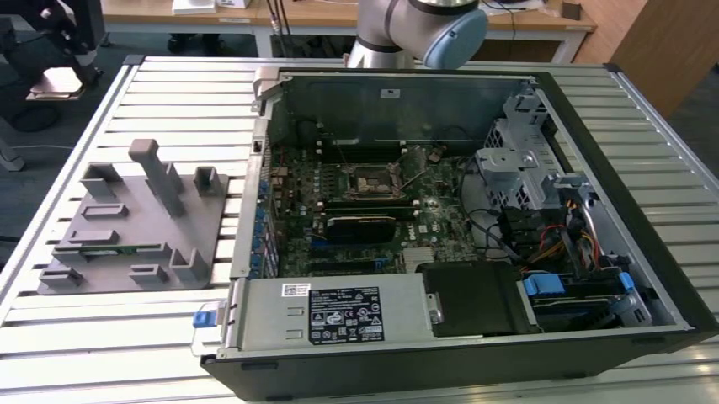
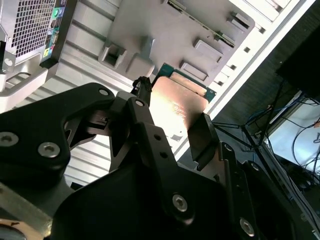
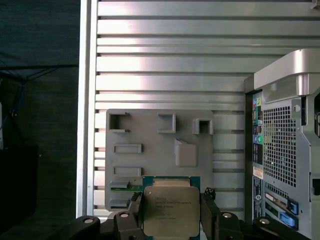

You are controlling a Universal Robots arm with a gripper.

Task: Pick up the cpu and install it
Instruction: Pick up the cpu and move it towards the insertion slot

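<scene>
Spanning the exterior view, a slatted metal table (image 1: 168,93) is seen carrying an open computer case (image 1: 450,362). A grey holder tray (image 1: 124,244) is laid beside the case, toward the exterior view's left. Inside the case a circuit board (image 1: 337,219) is exposed, and no silvery plate is seen in the square black-framed socket (image 1: 368,183) near its middle.

In the first wrist view the gripper (image 3: 171,200) is drawn in part-way, with its two black fingers (image 3: 208,210) pressed against opposite edges of the cpu (image 3: 170,215). The same hold is seen in the second wrist view. The cpu is held flat, metal plate toward the camera, over one edge of the tray and, it is judged, clear of it.

The pick-up is therefore judged done and the carrying step is in hand, with the socket well apart from the tray. Installing calls for the cpu to be kept level, squared to the socket and set down without force, since a tilted or turned cpu could damage the contacts.
</scene>
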